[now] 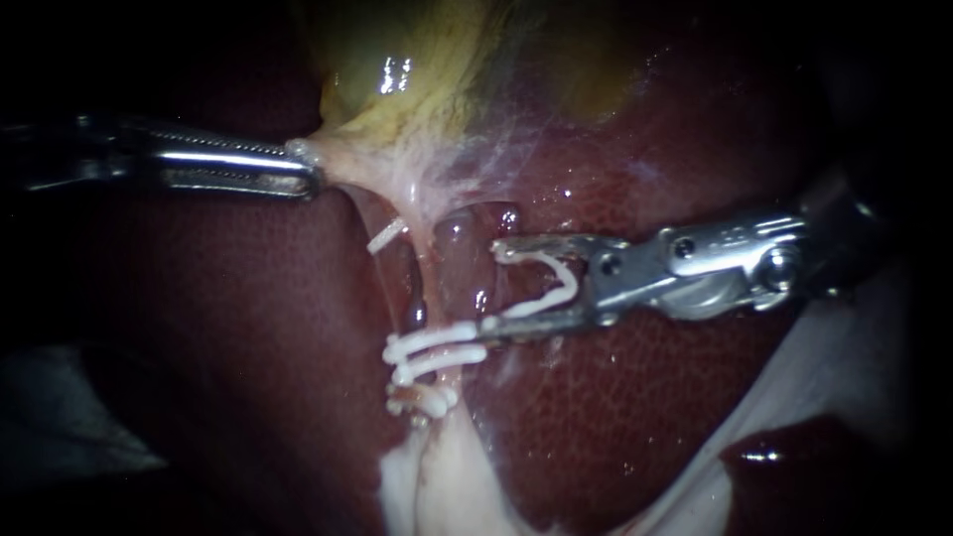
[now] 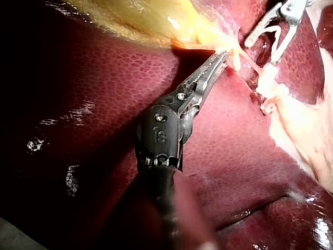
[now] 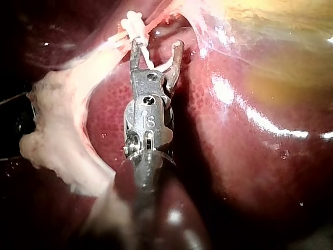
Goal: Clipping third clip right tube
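The right instrument (image 3: 157,47) is closest to the lens in its own wrist view, its shaft rising over the wet liver (image 3: 234,156). Its jaws stand wide apart with a white loaded clip (image 1: 568,281) seated between them, one leg against each jaw. The clip is spread in a V.

The right tube (image 1: 459,260), reddish and glistening, lies just off the jaw tips. I cannot tell whether it sits inside the gap yet. Lower down, where the tubes run together, two set clips (image 1: 429,347) cross the strand side by side. The lower jaw tip is touching or just beside them. A further clip (image 1: 422,399) sits just beneath.

The left instrument (image 1: 313,177) has its jaws closed on the pale lower edge of the gallbladder (image 1: 417,79), pulling that tissue taut towards the view's left.

The liver surface is dark red and finely mottled, and it is slick with small glints. Pale fatty tissue (image 1: 447,486) trails below the clips. The yellow-green gallbladder wall shows one bright highlight. Around the lit tissue the endoscope view falls into darkness, with a dim grey shape (image 1: 69,417) at the lower left that I cannot identify.
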